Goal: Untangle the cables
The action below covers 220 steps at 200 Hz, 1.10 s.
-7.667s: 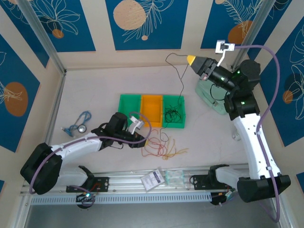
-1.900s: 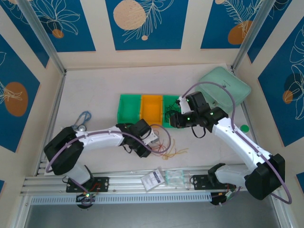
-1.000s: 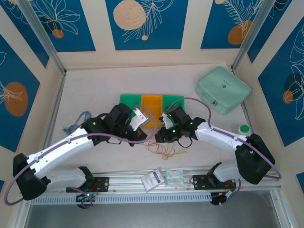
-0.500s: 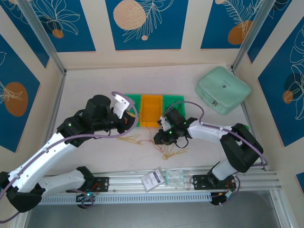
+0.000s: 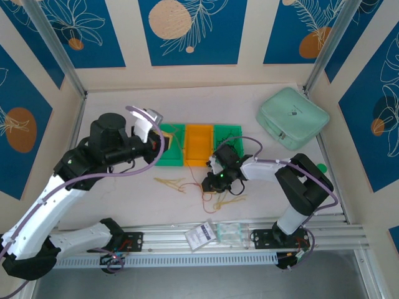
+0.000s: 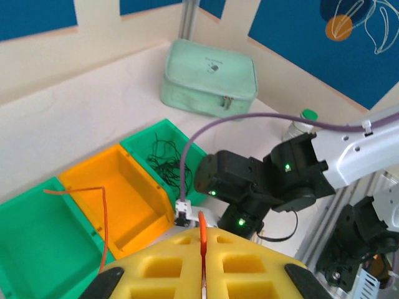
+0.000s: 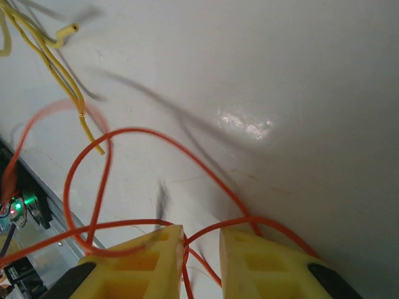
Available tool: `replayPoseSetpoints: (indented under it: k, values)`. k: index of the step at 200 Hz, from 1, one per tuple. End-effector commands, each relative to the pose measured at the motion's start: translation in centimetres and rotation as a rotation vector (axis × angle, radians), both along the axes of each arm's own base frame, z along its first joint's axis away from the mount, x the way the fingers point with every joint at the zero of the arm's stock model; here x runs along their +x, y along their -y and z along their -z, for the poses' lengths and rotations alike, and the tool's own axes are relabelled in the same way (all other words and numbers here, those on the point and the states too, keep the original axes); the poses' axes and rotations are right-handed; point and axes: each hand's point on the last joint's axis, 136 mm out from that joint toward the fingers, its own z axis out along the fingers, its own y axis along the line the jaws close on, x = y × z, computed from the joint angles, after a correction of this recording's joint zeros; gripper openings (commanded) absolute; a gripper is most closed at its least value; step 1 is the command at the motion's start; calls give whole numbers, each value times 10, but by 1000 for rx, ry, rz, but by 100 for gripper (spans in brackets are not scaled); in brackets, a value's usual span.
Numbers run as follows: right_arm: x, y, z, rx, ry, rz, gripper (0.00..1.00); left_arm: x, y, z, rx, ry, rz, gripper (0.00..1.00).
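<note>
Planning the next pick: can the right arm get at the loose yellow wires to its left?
Probably yes: the right arm's fingers sit low near the yellow wires, though red wire lies in loops between and crosses the fingers.

The cables [image 5: 213,193] are thread-thin wires: red and yellow ones lie loosely tangled on the table [image 5: 124,106], with a few yellow wires [image 5: 170,183] lying apart to their left. One red wire [image 6: 103,230] hangs bent from the left gripper [image 6: 202,240] above the orange bin [image 6: 137,205]. Dark wires [image 6: 163,161] lie curled in the green bin [image 6: 181,134] beside it.

Left claw [image 6: 202,242] is pinched on a red wire [image 6: 103,224] above 3 bins [image 6: 144,194]. Dark wires [image 6: 163,163] lie in the right green bin [image 6: 181,134], mint case [image 6: 209,73] beyond.
</note>
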Motion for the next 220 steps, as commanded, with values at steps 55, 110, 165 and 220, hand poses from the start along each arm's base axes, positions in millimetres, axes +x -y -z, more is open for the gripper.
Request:
replayPoseSetpoints:
  k: [55, 110, 165, 220]
  values:
    - [-3, 7, 4, 3, -29, 2, 24, 0, -41, -47, 20, 142, -137, 8]
    - [4, 4, -12, 38, 37, -7, 24, -4, -41, -56, 4, 161, -120, 8]
    - [11, -17, -78, 249, 244, -56, 25, 0, -11, -42, -39, 87, -21, 9]
    - [5, -24, -115, 388, 277, -58, 28, -5, 16, -43, -135, 36, 97, 9]
